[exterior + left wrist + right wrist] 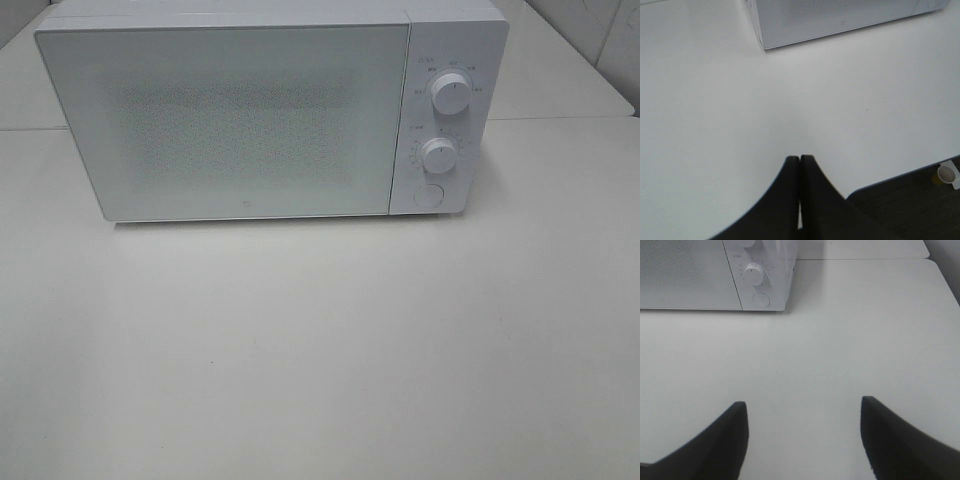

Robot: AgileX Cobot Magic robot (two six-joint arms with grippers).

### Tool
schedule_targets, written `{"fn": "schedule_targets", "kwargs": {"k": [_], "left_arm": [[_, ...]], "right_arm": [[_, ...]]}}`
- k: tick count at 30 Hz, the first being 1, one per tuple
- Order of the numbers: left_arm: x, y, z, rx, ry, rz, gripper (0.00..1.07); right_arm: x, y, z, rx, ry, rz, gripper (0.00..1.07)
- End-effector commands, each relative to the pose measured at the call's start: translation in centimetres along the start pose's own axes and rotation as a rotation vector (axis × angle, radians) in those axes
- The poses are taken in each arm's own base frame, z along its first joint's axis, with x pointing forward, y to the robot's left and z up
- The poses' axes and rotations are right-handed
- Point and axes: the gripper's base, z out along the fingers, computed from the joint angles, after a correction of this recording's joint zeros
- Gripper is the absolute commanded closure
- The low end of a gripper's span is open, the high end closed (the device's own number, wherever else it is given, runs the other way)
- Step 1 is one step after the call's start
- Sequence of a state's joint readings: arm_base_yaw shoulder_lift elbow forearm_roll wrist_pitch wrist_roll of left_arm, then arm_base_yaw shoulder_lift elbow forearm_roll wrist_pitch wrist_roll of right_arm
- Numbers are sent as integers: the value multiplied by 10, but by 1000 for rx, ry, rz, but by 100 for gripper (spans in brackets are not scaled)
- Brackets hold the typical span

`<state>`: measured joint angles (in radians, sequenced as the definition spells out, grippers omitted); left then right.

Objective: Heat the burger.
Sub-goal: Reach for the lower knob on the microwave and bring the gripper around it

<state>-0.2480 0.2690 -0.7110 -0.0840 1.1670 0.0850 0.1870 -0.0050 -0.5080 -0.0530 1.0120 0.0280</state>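
Exterior high view showed a white microwave standing at the back of the pale table, its speckled door shut, with an upper knob, a lower knob and a round button on the panel at its right; the burger appeared in no view, and whether it sat behind that door could not be told. The left gripper hung above bare tabletop near the microwave's front corner, its dark fingers pressed together on nothing. The right gripper stood wide apart over the table before the control panel, nothing between its fingers.
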Motion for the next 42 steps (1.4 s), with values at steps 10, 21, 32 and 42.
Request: {"fn": "schedule_targets", "kwargs": {"k": [10,21,32,42], "left_arm": [[49,-5,-19,0,-148,22,106],[51,-6,-2,12,-211,79,106],[52,-4,8,1,-214,77,106],[52,-4,8,1,-214,76,106]], "right_arm": [[1,0,-2,0,-28,-8,45],[1,0,-2,0,-28,-8,45],[1,0,-1,0,-24,-9,45],[1,0,-1,0,-24,-9,45]]}}
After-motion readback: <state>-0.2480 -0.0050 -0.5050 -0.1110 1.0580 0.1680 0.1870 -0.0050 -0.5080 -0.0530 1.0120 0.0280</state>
